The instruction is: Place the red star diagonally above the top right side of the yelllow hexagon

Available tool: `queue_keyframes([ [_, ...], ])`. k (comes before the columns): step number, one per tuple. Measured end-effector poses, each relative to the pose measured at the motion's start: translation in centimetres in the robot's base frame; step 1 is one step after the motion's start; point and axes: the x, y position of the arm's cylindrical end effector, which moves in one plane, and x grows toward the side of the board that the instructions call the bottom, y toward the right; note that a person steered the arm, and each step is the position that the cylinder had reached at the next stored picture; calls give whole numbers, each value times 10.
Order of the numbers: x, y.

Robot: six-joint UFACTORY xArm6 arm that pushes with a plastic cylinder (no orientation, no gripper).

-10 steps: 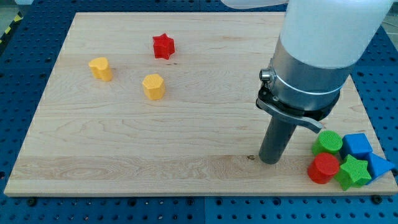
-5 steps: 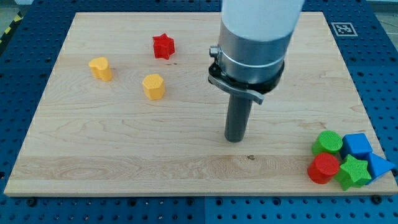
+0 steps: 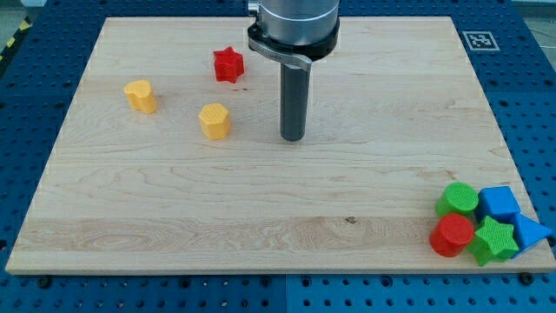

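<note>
Camera view: the tip [image 3: 293, 138] has no jaws to open or close. It rests right of the yellow hexagon [image 3: 214, 121], apart from it. The red star [image 3: 228, 64] sits just above-right of the hexagon, seemingly near its goal.

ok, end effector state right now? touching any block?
No claw: my tip is a bare dark rod end on the wooden board, holding nothing, touching no block, to the view's right of the yellow hexagon block.
</note>
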Motion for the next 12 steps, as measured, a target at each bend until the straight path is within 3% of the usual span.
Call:
queue_keyframes([
  [3,-35,-17],
  [8,-75,-135],
  [10,-116,-170],
  [12,-152,-170],
])
